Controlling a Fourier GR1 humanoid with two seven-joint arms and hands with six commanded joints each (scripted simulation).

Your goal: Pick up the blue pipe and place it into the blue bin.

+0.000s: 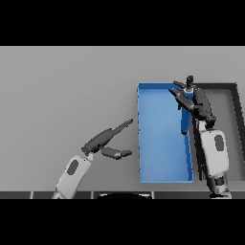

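Observation:
The blue pipe (pixel 184 122) hangs nearly upright along the right wall of the blue bin (pixel 162 180). Its dark end cap pokes out above my right hand (pixel 197 101). That hand is curled around the pipe's upper part, at the bin's far right corner, with fingers reaching left over the bin. The pipe's lower end is over the inside of the bin, close to the right wall; I cannot tell whether it touches the floor. My left hand (pixel 104 139) rests open over the table left of the bin, fingers straight and pointing up-right.
A dark grey bin (pixel 234 124) stands directly right of the blue bin, sharing its wall line; my right forearm (pixel 214 155) lies over its left side. Bare grey table spreads to the left and behind.

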